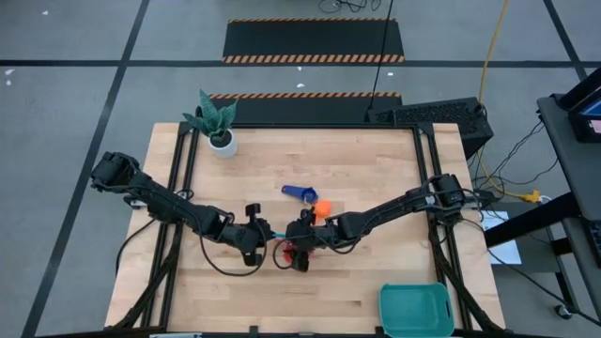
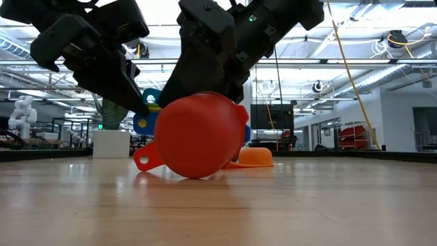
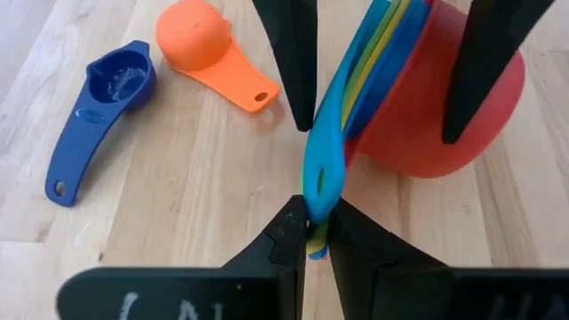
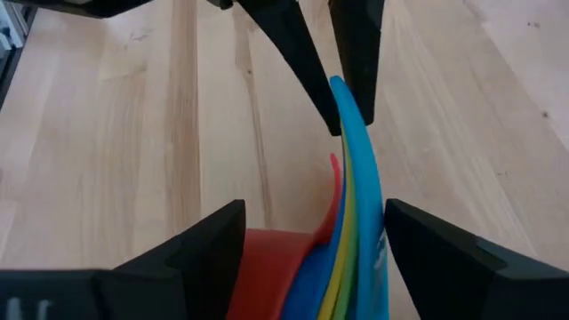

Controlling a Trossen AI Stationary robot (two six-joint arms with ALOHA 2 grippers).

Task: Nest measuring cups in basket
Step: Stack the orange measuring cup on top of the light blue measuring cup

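Note:
A nest of measuring cups (image 3: pixel 418 107) lies on its side on the table, red outermost, with blue, green, yellow and light blue inside. My left gripper (image 3: pixel 316 222) is shut on their fanned handles. My right gripper (image 4: pixel 311 258) stands open, one finger on each side of the nest's bowls. In the low view the red bowl (image 2: pixel 198 137) and its handle (image 2: pixel 143 160) rest on the wood. A navy cup (image 3: pixel 98 111) and an orange cup (image 3: pixel 209 44) lie apart on the table behind. The teal basket (image 1: pixel 416 310) sits at the near right edge. My left gripper pinches the free ends of the light blue, yellow and green handles (image 3: pixel 317 191) between its two fingers, only at the fingertips. The fingers slant down from the table's left, in line with the handles. The nest stays on the table, tilted on its side. My right gripper: I cannot tell whether its fingers (image 4: pixel 427 258) touch the bowls.
A white plant pot (image 1: pixel 223 141) stands at the far left of the table. Bare wood lies between the nest and the basket, and along the near edge.

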